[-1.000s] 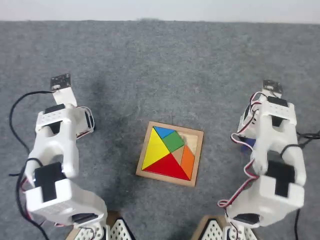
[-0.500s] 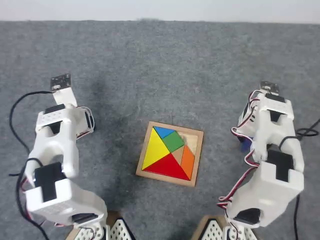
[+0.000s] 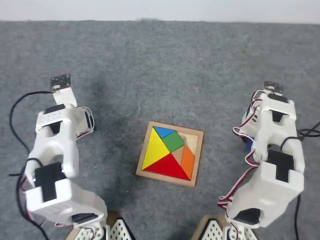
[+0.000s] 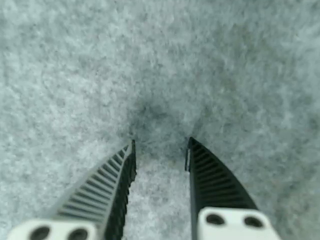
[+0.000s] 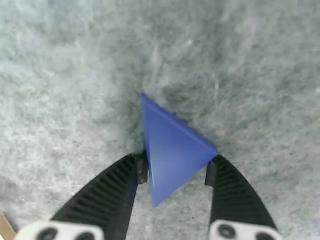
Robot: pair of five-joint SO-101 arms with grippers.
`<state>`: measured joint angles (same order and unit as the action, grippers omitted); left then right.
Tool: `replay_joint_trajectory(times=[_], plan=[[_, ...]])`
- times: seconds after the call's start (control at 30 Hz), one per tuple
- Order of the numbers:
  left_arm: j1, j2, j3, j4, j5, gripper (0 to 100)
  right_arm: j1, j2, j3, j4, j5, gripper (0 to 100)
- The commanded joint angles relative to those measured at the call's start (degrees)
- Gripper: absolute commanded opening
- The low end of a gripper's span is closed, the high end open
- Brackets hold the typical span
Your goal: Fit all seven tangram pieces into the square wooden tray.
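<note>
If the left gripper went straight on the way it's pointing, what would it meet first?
Most likely the bare grey carpet; the left gripper points down at it with nothing else ahead, though the distance is unclear.

place: robotics lab bench | cues: grey felt mat (image 3: pixel 150 65); exposed arm wiring (image 3: pixel 241 125)

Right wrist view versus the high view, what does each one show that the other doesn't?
The right wrist view adds the whole blue triangle, with the right end effector closed on two of its sides. The high view adds the wooden tray with coloured pieces fitted inside, and an arm on either side. Both share the grey felt; from above, the triangle is just a blue sliver beside the right arm.
</note>
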<state>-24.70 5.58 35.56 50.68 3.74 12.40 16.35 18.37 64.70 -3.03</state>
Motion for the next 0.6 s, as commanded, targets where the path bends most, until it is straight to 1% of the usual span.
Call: replay_joint_trajectory(times=[0.0,0.1,0.23,0.37,0.43,0.57], plan=[[0.0,-3.16,-0.13,-0.79,0.44,15,-1.63,-1.71,-2.9,-0.31,0.62,15.0],[0.0,-3.16,-0.13,-0.79,0.35,15,-2.07,-5.23,-1.93,0.84,0.44,12.8],[0.0,-3.16,-0.13,-0.88,0.26,15,-2.77,-12.79,3.96,-1.89,0.44,12.1],[0.0,-3.16,-0.13,-0.79,0.26,15,-2.95,-18.68,6.42,-1.1,1.05,20.7],[0.0,-3.16,-0.13,-0.79,0.26,15,-2.95,-19.65,6.07,0.92,2.99,24.6],[0.0,-3.16,-0.13,-0.79,0.26,15,-3.91,-19.56,6.07,-1.19,6.68,25.6]])
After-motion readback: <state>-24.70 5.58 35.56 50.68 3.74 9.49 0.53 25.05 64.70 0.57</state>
